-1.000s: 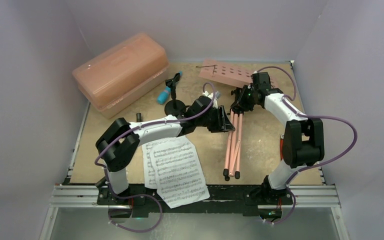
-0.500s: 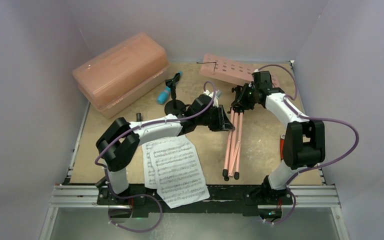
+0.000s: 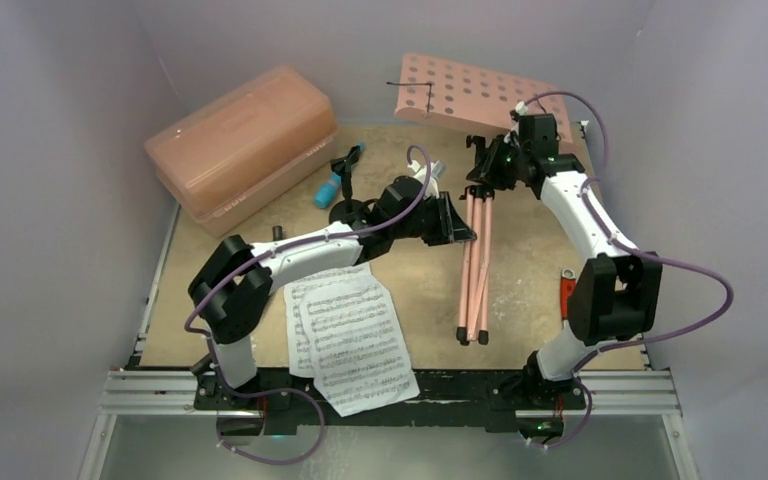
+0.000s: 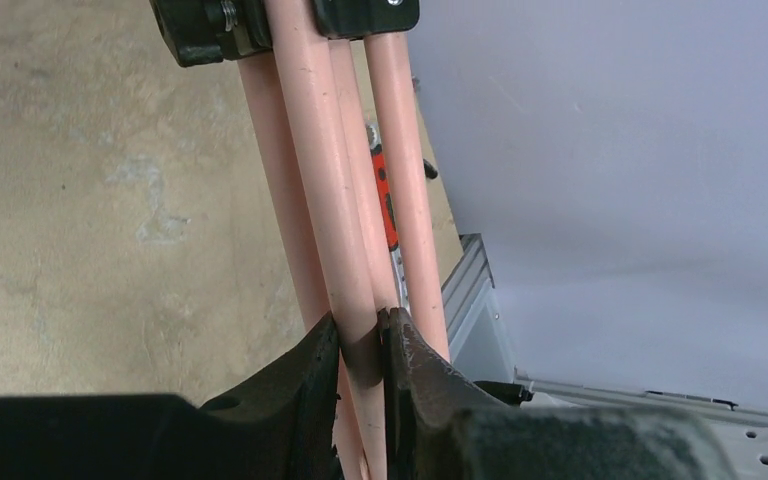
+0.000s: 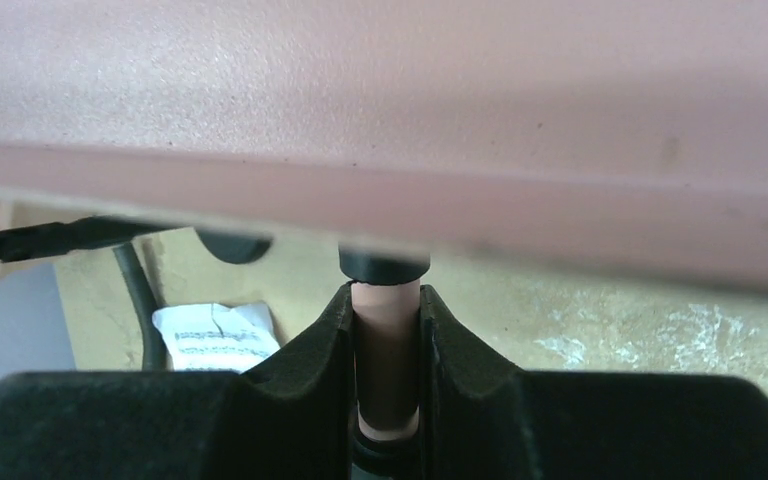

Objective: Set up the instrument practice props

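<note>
The left gripper (image 4: 360,335) clamps a folded leg and the right gripper (image 5: 385,300) clamps the post of the music stand (image 3: 472,92), which is tilted at 1 o'clock with its legs unspread. The sheet-music pages (image 3: 350,335) lie at 7 o'clock and the microphone (image 3: 330,187) sits beside its mic stand (image 3: 348,212) at 11 o'clock, so most of the task seems left.

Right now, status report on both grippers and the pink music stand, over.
Left gripper shut on one leg of the pink perforated music stand. Right gripper shut on its post. Legs folded together. White sheet-music pages lie apart.
</note>
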